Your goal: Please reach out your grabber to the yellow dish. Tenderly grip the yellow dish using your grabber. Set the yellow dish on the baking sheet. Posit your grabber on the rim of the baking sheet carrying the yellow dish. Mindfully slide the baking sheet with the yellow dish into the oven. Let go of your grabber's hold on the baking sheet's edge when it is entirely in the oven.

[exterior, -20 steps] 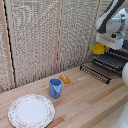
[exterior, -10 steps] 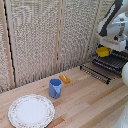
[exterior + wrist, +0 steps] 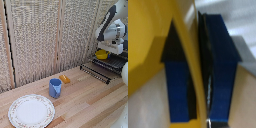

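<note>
My grabber (image 3: 106, 50) is at the exterior view's right, shut on the rim of the yellow dish (image 3: 101, 54). It holds the dish just above the baking sheet (image 3: 107, 65), a dark wire-barred tray; I cannot tell if the dish touches it. In the wrist view the two blue-tipped fingers (image 3: 220, 65) pinch the thin yellow rim (image 3: 192, 60) between them, and the dish's bowl (image 3: 145, 40) fills one side. The grabber's midpoint lies on that rim (image 3: 198, 75). The oven is mostly hidden behind the arm and cut off at the exterior view's right edge.
A blue cup (image 3: 55, 88) stands mid-table with a small orange block (image 3: 64, 78) just behind it. A large patterned white plate (image 3: 31, 111) lies at the front left. A woven screen (image 3: 40, 40) backs the wooden table (image 3: 90, 105). A white rounded body (image 3: 124, 75) is at the right edge.
The grabber with the yellow dish has moved down a little and slightly to the exterior view's right, closer to the baking sheet. Cup, block and plate have not moved.
</note>
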{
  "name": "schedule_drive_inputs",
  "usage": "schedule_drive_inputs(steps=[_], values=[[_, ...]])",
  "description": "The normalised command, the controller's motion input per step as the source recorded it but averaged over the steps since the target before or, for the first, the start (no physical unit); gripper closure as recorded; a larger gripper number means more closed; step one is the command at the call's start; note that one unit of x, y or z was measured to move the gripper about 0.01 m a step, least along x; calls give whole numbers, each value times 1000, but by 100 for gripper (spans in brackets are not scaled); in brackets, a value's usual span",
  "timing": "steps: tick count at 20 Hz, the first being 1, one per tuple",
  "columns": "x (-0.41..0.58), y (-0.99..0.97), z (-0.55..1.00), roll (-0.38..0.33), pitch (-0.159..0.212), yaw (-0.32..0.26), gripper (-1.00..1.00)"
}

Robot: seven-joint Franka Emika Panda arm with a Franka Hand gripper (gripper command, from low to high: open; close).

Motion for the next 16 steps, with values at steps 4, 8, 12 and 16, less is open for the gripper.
schedule_drive_inputs(steps=[4, 8, 12, 16], values=[[8, -499, 69, 2, 54, -57, 100], [0, -106, -44, 0, 34, -22, -100], [0, 34, -13, -14, 20, -17, -100], [4, -29, 106, -1, 61, -70, -100]])
